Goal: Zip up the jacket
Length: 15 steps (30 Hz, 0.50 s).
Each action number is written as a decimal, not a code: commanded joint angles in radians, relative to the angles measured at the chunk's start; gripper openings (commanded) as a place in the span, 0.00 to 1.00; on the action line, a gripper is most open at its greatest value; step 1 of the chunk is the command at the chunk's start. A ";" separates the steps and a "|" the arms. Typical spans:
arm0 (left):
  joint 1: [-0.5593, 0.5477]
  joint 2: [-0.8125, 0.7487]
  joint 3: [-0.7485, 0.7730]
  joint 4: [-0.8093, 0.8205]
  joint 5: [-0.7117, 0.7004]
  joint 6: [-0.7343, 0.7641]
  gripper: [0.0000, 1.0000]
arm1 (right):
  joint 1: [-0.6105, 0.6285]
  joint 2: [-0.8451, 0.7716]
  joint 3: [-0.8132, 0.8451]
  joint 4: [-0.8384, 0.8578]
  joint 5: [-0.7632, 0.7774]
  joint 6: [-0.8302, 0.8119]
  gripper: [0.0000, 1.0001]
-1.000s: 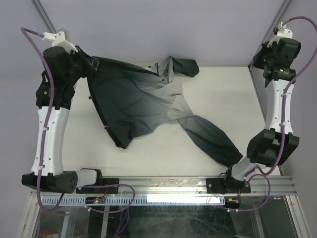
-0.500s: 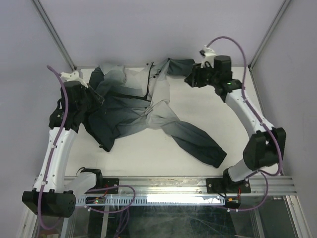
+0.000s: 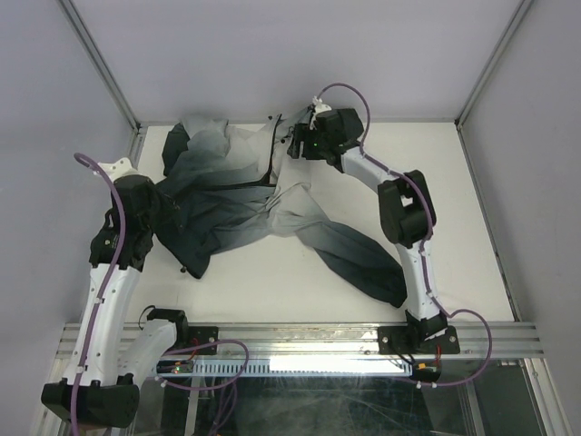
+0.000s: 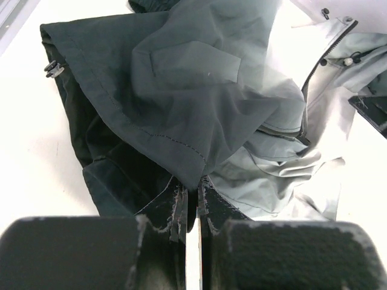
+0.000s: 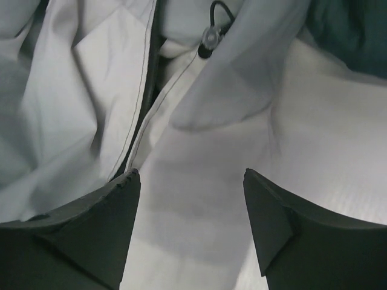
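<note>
We note the left claw (image 4: 192, 205) pinched shut on a dark fold of the jacket (image 3: 227, 200). The right claw (image 5: 188, 178) hangs wide open, empty, over the zipper (image 5: 148, 78).

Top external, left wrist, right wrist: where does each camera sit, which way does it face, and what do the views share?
Top external: above and behind the arms, looking down at the table; both arms show, left gripper and right gripper at the jacket.
Left wrist: on the left arm, looks along its shut fingers pinching a dark jacket fold.
Right wrist: looks down between its open fingers at light grey fabric beside the zipper.
Shared: all three show the jacket's zipper.
</note>
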 commanded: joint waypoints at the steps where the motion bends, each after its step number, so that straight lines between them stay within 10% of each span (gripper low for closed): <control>1: 0.002 0.011 -0.004 0.056 -0.040 -0.008 0.00 | 0.034 0.114 0.175 0.059 0.158 0.065 0.72; 7: 0.002 0.057 0.014 0.081 -0.041 0.012 0.00 | 0.026 0.169 0.191 0.039 0.247 0.047 0.56; 12: 0.002 0.092 0.057 0.107 -0.036 0.038 0.00 | -0.084 0.003 -0.002 0.074 0.190 0.067 0.00; 15: 0.002 0.113 0.101 0.127 -0.041 0.059 0.00 | -0.173 -0.162 -0.154 0.115 0.139 0.068 0.00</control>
